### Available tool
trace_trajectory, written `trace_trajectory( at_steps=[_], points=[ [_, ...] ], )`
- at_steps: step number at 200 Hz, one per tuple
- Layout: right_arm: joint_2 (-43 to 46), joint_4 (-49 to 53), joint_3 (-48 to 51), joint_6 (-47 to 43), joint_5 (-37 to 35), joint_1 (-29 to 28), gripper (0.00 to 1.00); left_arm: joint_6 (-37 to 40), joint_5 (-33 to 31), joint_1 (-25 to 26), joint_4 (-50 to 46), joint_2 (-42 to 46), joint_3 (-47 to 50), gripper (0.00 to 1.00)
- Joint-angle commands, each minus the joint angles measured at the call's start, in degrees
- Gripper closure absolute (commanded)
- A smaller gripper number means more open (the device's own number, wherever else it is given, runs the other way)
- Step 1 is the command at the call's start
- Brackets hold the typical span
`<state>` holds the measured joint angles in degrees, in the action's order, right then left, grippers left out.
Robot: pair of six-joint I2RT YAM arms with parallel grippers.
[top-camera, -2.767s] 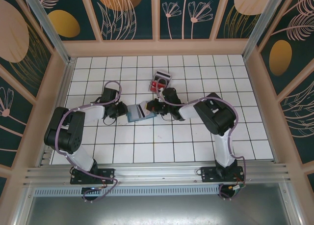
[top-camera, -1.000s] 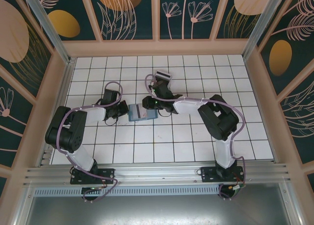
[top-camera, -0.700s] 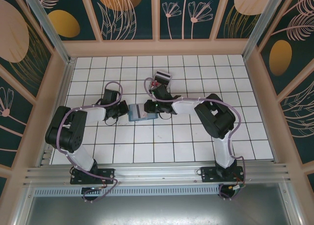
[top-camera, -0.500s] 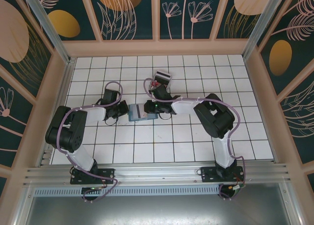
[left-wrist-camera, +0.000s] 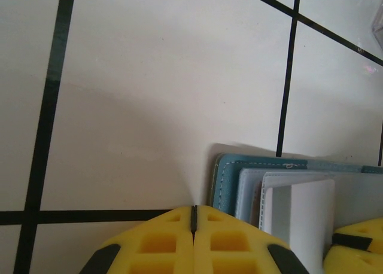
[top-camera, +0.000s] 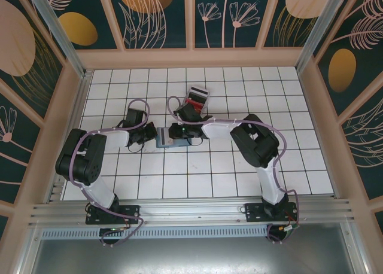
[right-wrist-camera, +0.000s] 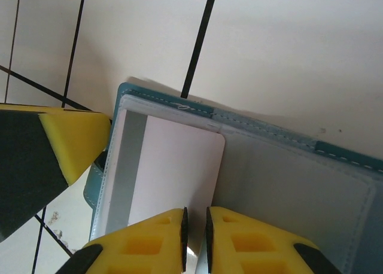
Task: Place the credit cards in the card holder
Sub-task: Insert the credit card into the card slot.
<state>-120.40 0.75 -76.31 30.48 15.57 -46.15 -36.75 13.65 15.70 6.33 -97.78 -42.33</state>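
The teal card holder (top-camera: 165, 142) lies open on the tiles between my two grippers, its pale blue inside (right-wrist-camera: 299, 184) facing up. A pale credit card (right-wrist-camera: 173, 166) with a grey stripe sits in the left pocket, its right edge still showing. My right gripper (right-wrist-camera: 194, 213) is over the card's near edge, its jaws part shut with a small gap and nothing clamped in it. My left gripper (left-wrist-camera: 192, 209) is shut and empty, tips at the holder's (left-wrist-camera: 230, 178) left edge. More credit cards (top-camera: 194, 100), red among them, lie further back.
The red cards rest in a small clear tray (top-camera: 200, 92) two tiles behind the holder. Wood-framed patterned panels stand on three sides of the white tiled floor. A yellow finger of my left gripper (right-wrist-camera: 69, 142) stands close to the holder's left edge.
My right gripper has moved left, from the holder's right end to over its middle. The left arm and the holder have stayed put.
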Motion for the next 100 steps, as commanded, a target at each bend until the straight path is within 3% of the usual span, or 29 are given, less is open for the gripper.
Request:
trace_trajectory(
  at_steps=[1,24,68,100],
  points=[
    [-1.99,0.03,-2.96,-0.68,3.60,-2.01,0.81,-0.87,5.36,2.67,-1.40,-4.07,1.70,0.98],
    [-0.59,1.15,-2.56,-1.59,2.22,-1.52,0.81,-0.88,5.00,2.67,-1.85,-3.40,2.22,0.98],
    [7.71,4.86,2.90,-4.49,-2.08,1.06,0.71,-1.54,4.46,2.70,-2.90,-1.32,4.69,0.98],
    [11.21,4.32,9.20,-5.23,-2.92,4.66,0.71,-2.24,4.47,2.71,-3.63,1.64,6.96,0.97]
  ],
)
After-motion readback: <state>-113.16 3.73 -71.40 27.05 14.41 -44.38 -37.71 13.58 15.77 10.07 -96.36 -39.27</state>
